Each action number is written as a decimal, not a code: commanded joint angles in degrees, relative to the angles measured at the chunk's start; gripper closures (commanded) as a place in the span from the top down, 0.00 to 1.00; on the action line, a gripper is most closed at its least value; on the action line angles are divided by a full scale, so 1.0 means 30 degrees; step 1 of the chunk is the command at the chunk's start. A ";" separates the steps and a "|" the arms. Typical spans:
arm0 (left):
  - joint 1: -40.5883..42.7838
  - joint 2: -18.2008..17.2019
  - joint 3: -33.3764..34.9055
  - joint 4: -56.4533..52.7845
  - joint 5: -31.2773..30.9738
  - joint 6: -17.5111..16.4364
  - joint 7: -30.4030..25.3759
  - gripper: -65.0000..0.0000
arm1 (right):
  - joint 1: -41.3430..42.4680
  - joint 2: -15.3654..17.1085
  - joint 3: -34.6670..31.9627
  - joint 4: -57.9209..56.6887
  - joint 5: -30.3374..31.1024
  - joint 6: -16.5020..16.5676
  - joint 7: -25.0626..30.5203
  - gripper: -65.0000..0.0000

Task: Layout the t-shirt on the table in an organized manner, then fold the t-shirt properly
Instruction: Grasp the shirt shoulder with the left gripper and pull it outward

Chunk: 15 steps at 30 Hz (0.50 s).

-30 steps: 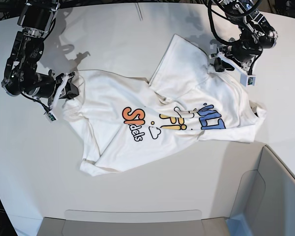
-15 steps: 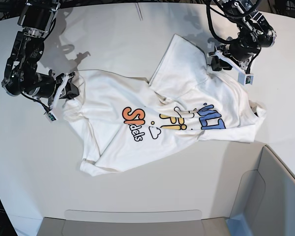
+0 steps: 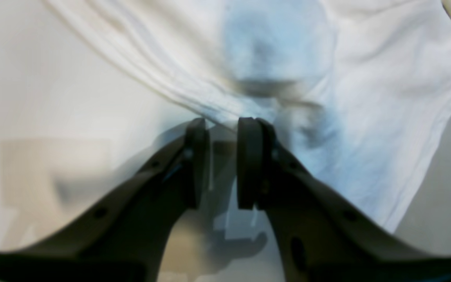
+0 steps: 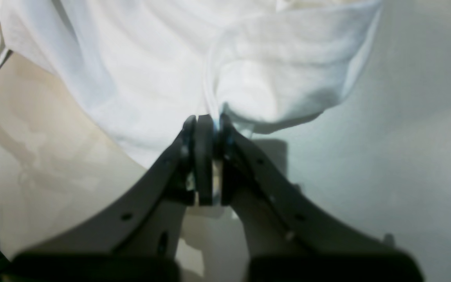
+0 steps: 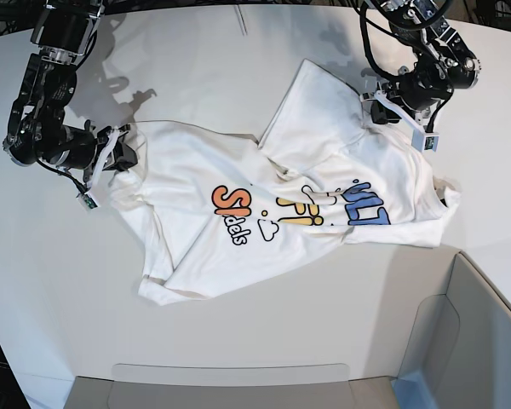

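The table [image 5: 238,60] fills the base view, a broad white top with its curved edge toward twelve o'clock. Across its middle sprawls the t-shirt [image 5: 272,213], rumpled and skewed, print side up, running from about nine o'clock to four o'clock, with one flap folded up toward one o'clock. At five o'clock a grey-white bin [image 5: 468,341] sits at the corner, clear of the cloth.

The shirt looks light, limp and thin. It should drape and drag rather than hold any shape, and a pinch on a single layer will likely pull only that layer. Hems, sleeve ends and shoulder seams appear the soundest places to take it, since the doubled fabric gives the pads something to bite.

At nine o'clock the right gripper [image 4: 206,121] is clamped tight on a bunched edge of the cloth, which balloons just past its tips. At one o'clock the left gripper [image 3: 221,125] sits at the cloth's rippled edge with a narrow gap between its jaws. No fabric visibly lies between them, so I judge nothing is held there.
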 commanded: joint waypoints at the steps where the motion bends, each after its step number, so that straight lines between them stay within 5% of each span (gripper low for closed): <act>1: 0.0145 -0.0141 0.0031 -0.0073 0.0870 0.0112 0.0726 0.24 | 0.0293 0.0231 0.0060 0.0326 0.0364 0.0050 0.0230 0.00; 15: 0.0702 -0.0053 0.0148 -0.0131 0.0723 0.0112 0.0726 0.35 | 0.0264 0.0231 0.0060 0.0296 0.0364 0.0050 0.0230 0.00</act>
